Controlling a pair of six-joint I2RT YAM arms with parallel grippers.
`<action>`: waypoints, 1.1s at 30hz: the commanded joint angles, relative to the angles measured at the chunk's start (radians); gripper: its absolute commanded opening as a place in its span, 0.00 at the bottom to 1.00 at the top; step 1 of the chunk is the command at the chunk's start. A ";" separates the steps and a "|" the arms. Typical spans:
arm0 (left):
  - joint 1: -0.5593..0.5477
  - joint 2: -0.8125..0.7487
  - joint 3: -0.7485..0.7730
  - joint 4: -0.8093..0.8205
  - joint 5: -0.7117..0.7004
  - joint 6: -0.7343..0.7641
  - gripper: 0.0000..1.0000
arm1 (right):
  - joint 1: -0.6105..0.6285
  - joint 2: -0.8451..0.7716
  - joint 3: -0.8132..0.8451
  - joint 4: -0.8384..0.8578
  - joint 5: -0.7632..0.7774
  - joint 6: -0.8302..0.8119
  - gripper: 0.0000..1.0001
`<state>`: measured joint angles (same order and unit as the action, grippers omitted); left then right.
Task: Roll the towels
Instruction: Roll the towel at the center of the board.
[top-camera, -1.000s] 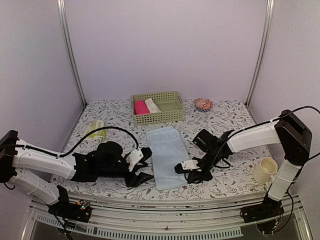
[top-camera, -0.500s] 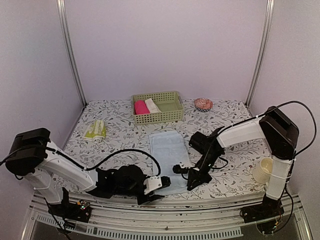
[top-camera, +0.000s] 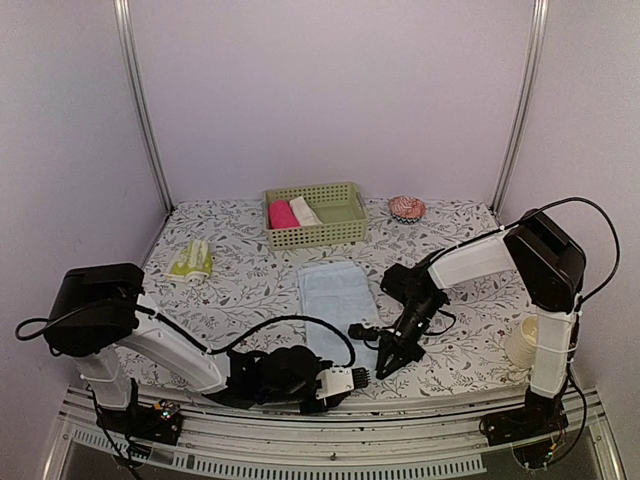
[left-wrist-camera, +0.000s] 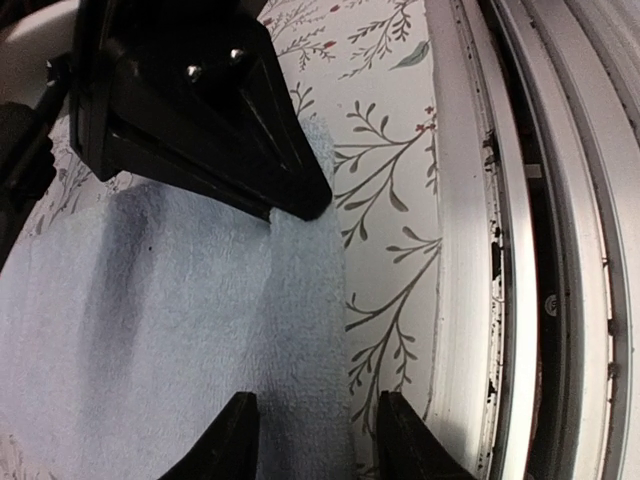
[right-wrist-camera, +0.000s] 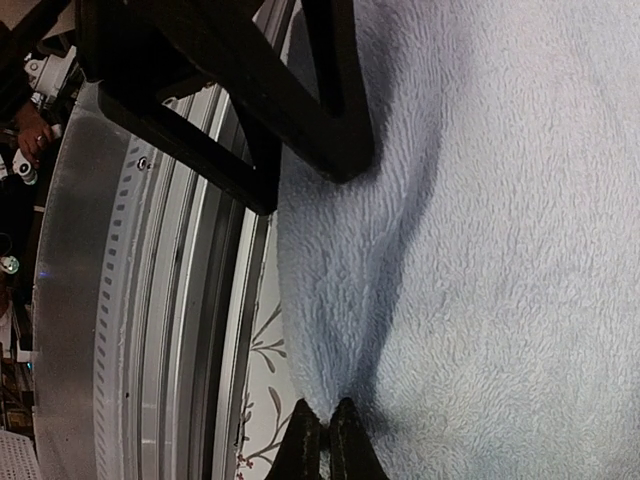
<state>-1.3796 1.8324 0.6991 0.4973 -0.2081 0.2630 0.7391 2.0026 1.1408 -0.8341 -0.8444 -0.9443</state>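
Pinching tight, the right gripper (right-wrist-camera: 322, 428) has its fingertips closed on a puckered bit of the light blue towel (top-camera: 338, 298), at its near right corner. The left gripper (left-wrist-camera: 315, 435) sits just beside it, fingers apart, the towel's near edge lying between them, nothing held. The towel lies flat on the counter (top-camera: 460, 240), long axis running away from both arms toward the green basket (top-camera: 315, 238), so the roll likely goes that way, and nothing seems to block it. The yellow-green towel (top-camera: 190, 260) waits far left, nearer the left arm. A cup (top-camera: 528, 342) stands off right.
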 joint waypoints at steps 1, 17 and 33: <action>-0.011 0.023 0.013 0.027 -0.081 0.057 0.39 | -0.001 0.012 0.009 -0.029 -0.019 -0.022 0.04; -0.005 -0.018 0.046 -0.105 0.079 0.019 0.00 | -0.024 -0.031 -0.011 -0.027 -0.019 -0.019 0.05; 0.091 -0.005 0.122 -0.267 0.304 -0.144 0.00 | -0.064 -0.426 -0.106 -0.080 -0.014 0.052 0.25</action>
<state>-1.3319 1.8198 0.7895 0.2909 0.0055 0.1944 0.6781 1.7153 1.0698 -0.9276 -0.8700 -0.9573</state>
